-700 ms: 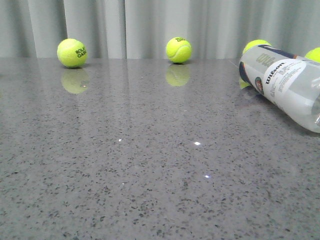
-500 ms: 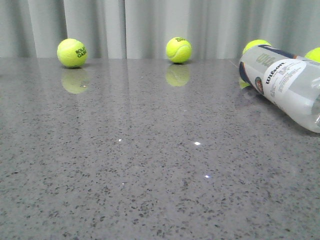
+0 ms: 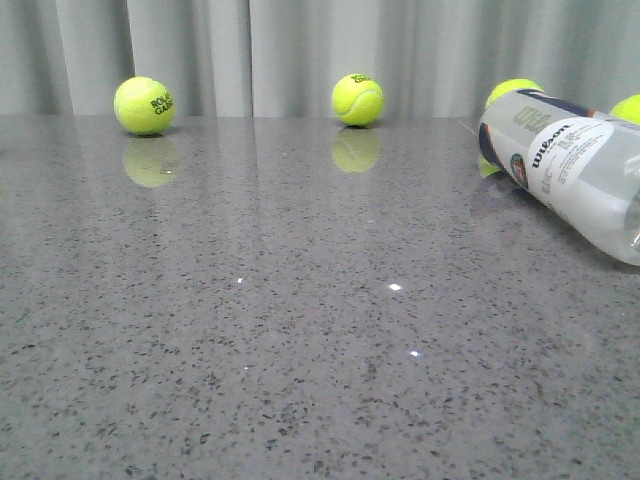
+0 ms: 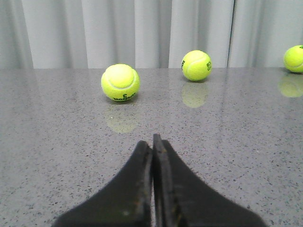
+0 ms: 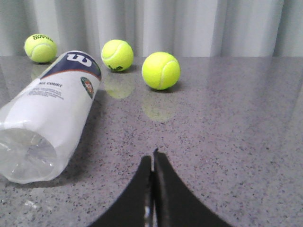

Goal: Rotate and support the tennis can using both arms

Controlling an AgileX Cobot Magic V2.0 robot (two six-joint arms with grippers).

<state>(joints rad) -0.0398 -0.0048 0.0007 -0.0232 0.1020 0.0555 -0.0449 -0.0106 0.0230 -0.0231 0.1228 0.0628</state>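
My left gripper (image 4: 152, 142) and right gripper (image 5: 152, 158) both have fingers pressed together, holding nothing. The tennis can (image 3: 565, 170) lies on its side on the grey table (image 3: 300, 330), at my right, near tennis balls (image 5: 161, 70).

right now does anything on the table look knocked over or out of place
Yes: the tennis can lies on its side at the table's right, empty, and loose tennis balls sit scattered around it. Both claws, left and right, are shut and clear of it.
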